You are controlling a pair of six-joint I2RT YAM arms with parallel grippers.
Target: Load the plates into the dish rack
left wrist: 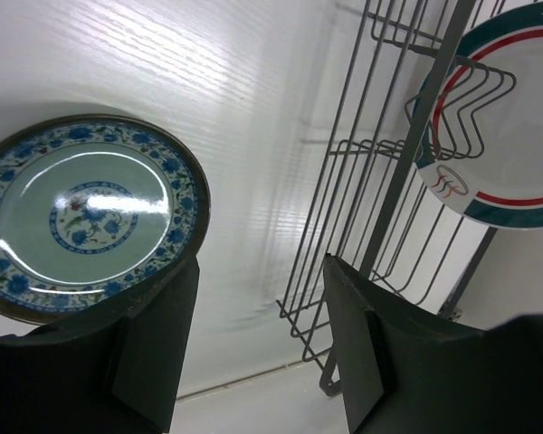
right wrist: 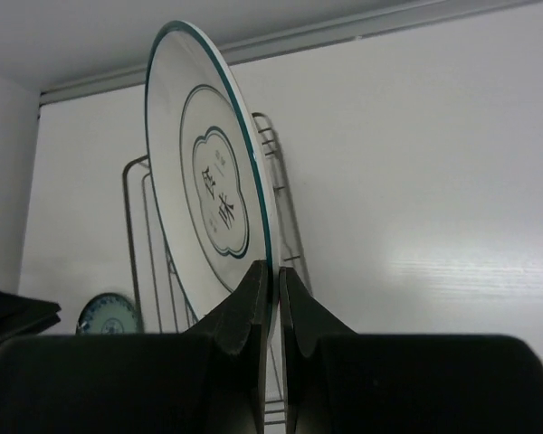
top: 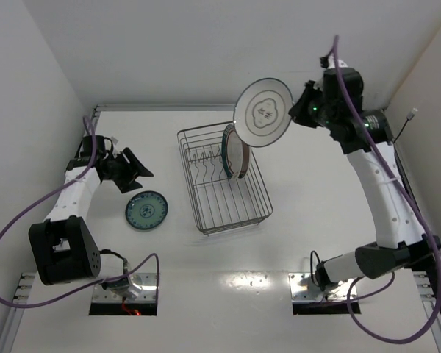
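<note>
**Plate held at the rack's far end, small plate on the table**

From where I stand, the right gripper (top: 300,110) is pinched nearly closed on the rim of a teal-rimmed white plate (top: 263,112). In the right wrist view the two fingers (right wrist: 244,312) squeeze the plate's lower edge, and the plate stands up from them almost on edge. It is off the table, and from above it overlaps the far right corner of the dish rack (top: 231,208).

Inside the rack's far half, plates (top: 235,153) stand on edge between the prongs. From above I cannot tell how many. The left wrist view shows a red-lined plate (left wrist: 511,136) leaning there behind the wire. The near half of the rack is open wire and prongs.

The small teal patterned plate (top: 147,209) lies flat on the table (top: 316,213), well left of the rack, with a strip of bare white surface between them. The left gripper (top: 140,179) hangs just beyond that plate's far edge, its jaws half open and holding nothing.

White walls (top: 29,88) close in the table on the left, back and right. A broad bare stretch lies between the rack and the right-hand wall.

The held plate carries a lobed teal frame around dark characters that I cannot read. The red-lined plate has a small red and teal emblem that is too small to make out.
</note>
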